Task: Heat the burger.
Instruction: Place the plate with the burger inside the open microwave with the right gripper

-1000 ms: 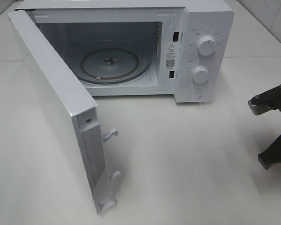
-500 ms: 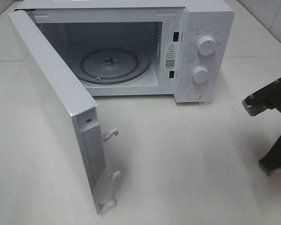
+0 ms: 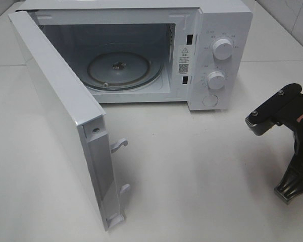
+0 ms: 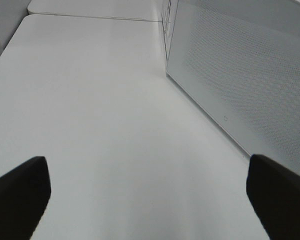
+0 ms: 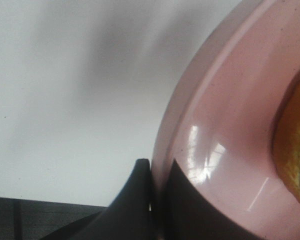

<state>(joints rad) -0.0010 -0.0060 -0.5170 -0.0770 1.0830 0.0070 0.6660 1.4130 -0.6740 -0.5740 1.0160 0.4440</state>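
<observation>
Burger (image 5: 296,145) is barely in shot, just a sliver at the edge of the right wrist view. It sits on the pink plate (image 5: 225,120), out past the right edge of the counter (image 3: 202,166) as far as the high camera goes, so that view misses it. What shows is a golden-brown bun side, a bit rough, with a shiny glaze. No lettuce or filling visible from here.

The right gripper (image 5: 157,172) has its fingers pinched on the plate's rim, one above and one below. I can't tell if the plate is off the counter yet.

My take on doing this bit well: it's a rim grip on a glossy plate, so hold it level and go slow, or the burger slides or the plate pivots in the pinch. Carry it along the counter toward the back edge, come in straight through the microwave (image 3: 222,30) opening, and set it centred on the turntable (image 3: 118,70), which is bare. The door (image 3: 55,101) stands wide open toward the front-left corner, so the right side approach looks clear.

The left gripper (image 4: 145,200) hangs spread wide, holding nothing, just beside the door's outer face.
</observation>
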